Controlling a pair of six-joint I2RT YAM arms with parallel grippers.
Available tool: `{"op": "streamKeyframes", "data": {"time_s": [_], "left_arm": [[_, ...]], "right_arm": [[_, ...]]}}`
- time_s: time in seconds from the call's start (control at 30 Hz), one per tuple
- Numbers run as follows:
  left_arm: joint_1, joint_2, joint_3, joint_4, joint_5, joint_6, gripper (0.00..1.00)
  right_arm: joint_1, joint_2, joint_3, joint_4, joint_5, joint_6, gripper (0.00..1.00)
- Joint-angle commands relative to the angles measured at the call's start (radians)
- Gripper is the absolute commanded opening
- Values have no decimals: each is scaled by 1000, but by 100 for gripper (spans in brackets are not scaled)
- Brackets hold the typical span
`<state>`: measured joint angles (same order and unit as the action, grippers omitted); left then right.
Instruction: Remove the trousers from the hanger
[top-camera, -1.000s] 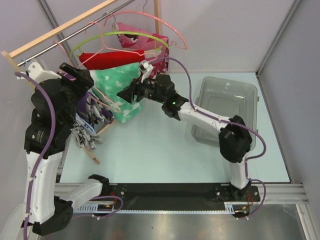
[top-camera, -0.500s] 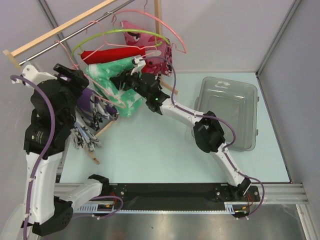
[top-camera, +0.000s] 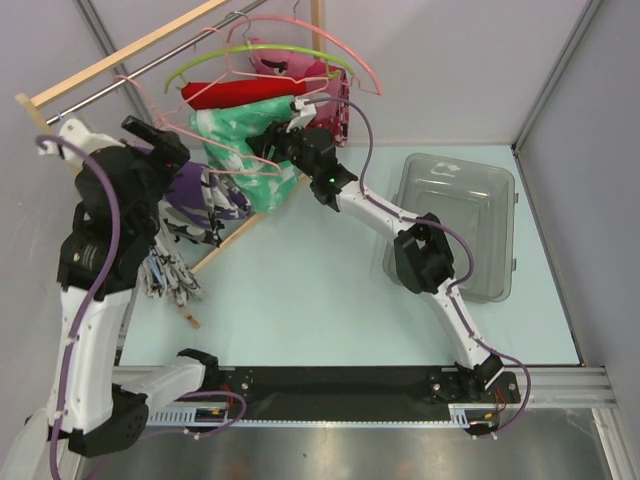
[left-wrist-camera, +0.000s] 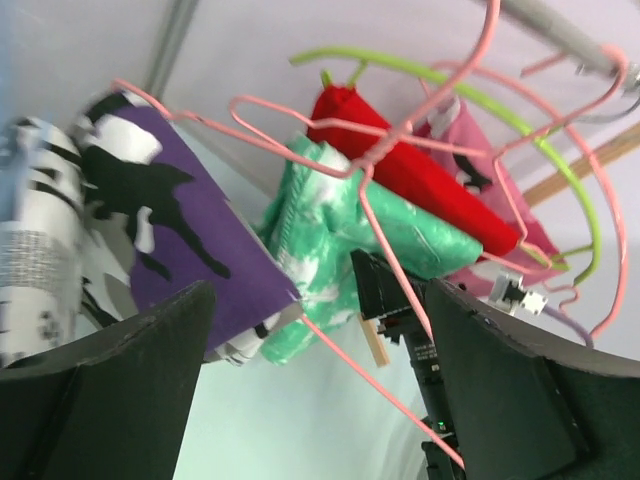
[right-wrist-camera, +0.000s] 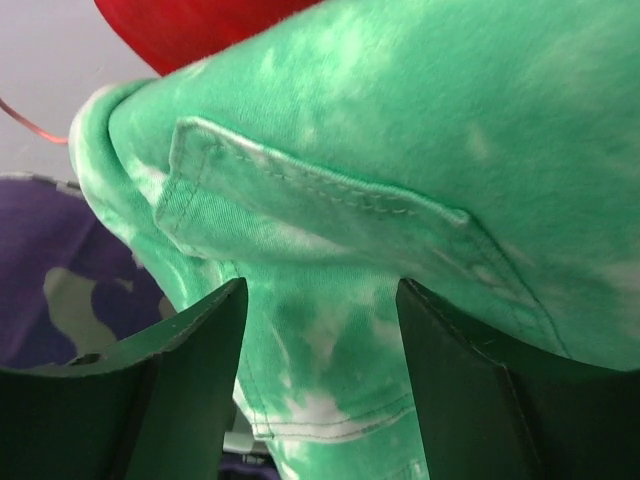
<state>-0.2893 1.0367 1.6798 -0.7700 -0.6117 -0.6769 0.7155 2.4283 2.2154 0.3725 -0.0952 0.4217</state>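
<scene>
Hanging trousers (left-wrist-camera: 190, 240) on hanger (left-wrist-camera: 230, 134), well apart from clear bin (top-camera: 460, 158)

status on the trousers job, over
Left tool open, facing trousers, nothing gripped. Right tool open, up against green garment. Trousers on pink hanger, not off yet.

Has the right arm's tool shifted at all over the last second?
Yes. Seen from above, the right tool moved up the picture, away from the robot: from level with the inside of the bin to just past its far rim.
</scene>
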Motion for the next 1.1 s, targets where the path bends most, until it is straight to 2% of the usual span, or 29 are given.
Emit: {"op": "streamKeyframes", "data": {"time_s": [0.0, 0.17, 0.3, 0.4, 0.5, 0.53, 0.57, 0.8, 0.87, 0.93, 1.07], "left_arm": [[24, 51, 44, -17, 122, -90, 93], [61, 121, 89, -80, 174, -219, 93], [94, 135, 64, -89, 188, -311, 87], [104, 111, 12, -66, 159, -331, 73], [113, 73, -46, -9, 156, -334, 53], [113, 63, -55, 0, 159, -334, 41], [116, 56, -61, 14, 159, -335, 38], [114, 17, -83, 31, 129, -306, 36], [114, 16, -74, 34, 124, -288, 37], [114, 17, -60, 35, 119, -279, 41], [114, 26, -51, 44, 124, -257, 40]], "right_arm": [[24, -156, -55, -87, -55, -24, 69], [41, -293, -212, -168, -57, -21, 72], [47, -394, -299, -210, -58, -11, 73], [58, -462, -339, -283, -63, -20, 73], [68, -550, -411, -325, -70, -32, 75], [73, -572, -433, -333, -72, -32, 75], [73, -618, -459, -334, -75, -34, 76], [76, -759, -646, -336, -78, -20, 76], [76, -781, -675, -330, -75, -18, 77], [78, -810, -703, -336, -71, -18, 77], [78, -854, -747, -330, -58, -14, 77]]}}
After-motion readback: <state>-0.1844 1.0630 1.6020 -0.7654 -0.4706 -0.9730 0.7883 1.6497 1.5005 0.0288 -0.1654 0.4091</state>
